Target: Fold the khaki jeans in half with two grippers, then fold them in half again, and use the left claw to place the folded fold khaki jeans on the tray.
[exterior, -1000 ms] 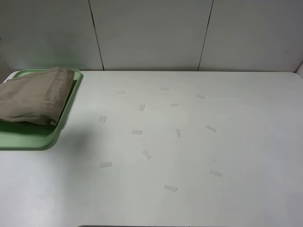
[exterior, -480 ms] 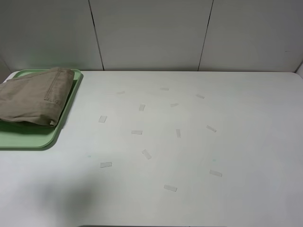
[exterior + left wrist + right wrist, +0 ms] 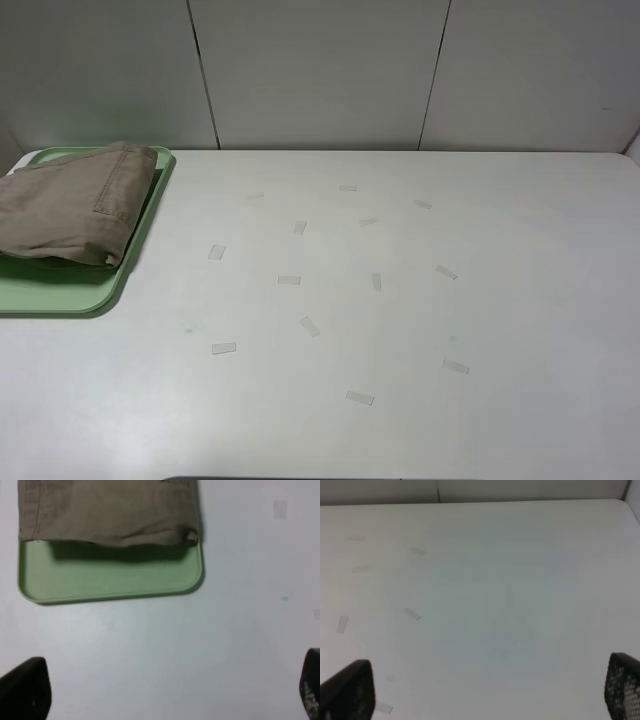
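Nearest to me both arms are out of the high view. In the wrist views the left tool (image 3: pixel 165 690) shows only two black fingertips (image 3: pixel 25 690) at the far edges of the picture, wide apart with nothing between them, so it is released. The right tool (image 3: pixel 485 690) is the same, spread and empty above the bare white surface (image 3: pixel 400 330), where only small tape marks (image 3: pixel 310 326) lie.

Farther away, at the left back corner, the khaki jeans (image 3: pixel 75 210) lie folded on the tray (image 3: pixel 60 295). I judge the task finished. The bundle covers the tray's far part, and its long axis seems to run across the tray's width, with a stitched pocket edge (image 3: pixel 105 200) facing up.
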Robot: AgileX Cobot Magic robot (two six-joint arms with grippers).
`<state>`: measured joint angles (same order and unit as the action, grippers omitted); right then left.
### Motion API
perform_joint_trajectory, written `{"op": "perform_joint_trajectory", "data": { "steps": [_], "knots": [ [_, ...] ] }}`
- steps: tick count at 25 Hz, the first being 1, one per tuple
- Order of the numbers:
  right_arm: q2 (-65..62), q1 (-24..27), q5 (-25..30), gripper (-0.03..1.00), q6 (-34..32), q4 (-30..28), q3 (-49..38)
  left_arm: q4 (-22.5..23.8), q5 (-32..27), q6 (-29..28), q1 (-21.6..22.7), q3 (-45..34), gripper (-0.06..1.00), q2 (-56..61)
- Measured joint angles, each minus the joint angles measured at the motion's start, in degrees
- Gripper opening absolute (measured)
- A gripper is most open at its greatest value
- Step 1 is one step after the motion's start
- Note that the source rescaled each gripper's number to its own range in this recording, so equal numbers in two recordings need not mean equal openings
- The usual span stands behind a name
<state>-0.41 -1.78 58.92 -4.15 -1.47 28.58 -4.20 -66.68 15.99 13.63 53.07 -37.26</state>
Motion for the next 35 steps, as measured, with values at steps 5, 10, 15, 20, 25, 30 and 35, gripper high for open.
{"op": "perform_joint_trajectory", "data": {
  "steps": [5, 10, 15, 20, 25, 30, 35],
  "knots": [
    [0.0, 0.0, 0.0, 1.00, 0.0, 0.0, 0.0, -1.6, 0.0, 0.0, -0.6, -5.1, 1.00, 11.1],
    [0.0, 0.0, 0.0, 1.00, 0.0, 0.0, 0.0, -2.0, 0.2, -2.3, -5.7, -12.0, 1.00, 20.4],
    [0.0, 0.0, 0.0, 1.00, 0.0, 0.0, 0.0, -2.0, 5.8, -6.2, -12.1, -20.6, 1.00, 27.9],
    [0.0, 0.0, 0.0, 1.00, 0.0, 0.0, 0.0, -1.1, 8.3, -6.9, -15.0, -23.4, 1.00, 32.6],
    [0.0, 0.0, 0.0, 1.00, 0.0, 0.1, 0.0, -1.0, 6.3, -7.0, -15.1, -24.6, 1.00, 37.2],
    [0.0, 0.0, 0.0, 1.00, 0.0, 0.2, 0.0, -0.6, 5.9, -7.0, -15.1, -24.7, 1.00, 37.6],
    [0.0, 0.0, 0.0, 1.00, 0.0, 0.2, 0.0, -0.5, 5.9, -7.0, -15.1, -24.7, 1.00, 37.8]
  ]
}}
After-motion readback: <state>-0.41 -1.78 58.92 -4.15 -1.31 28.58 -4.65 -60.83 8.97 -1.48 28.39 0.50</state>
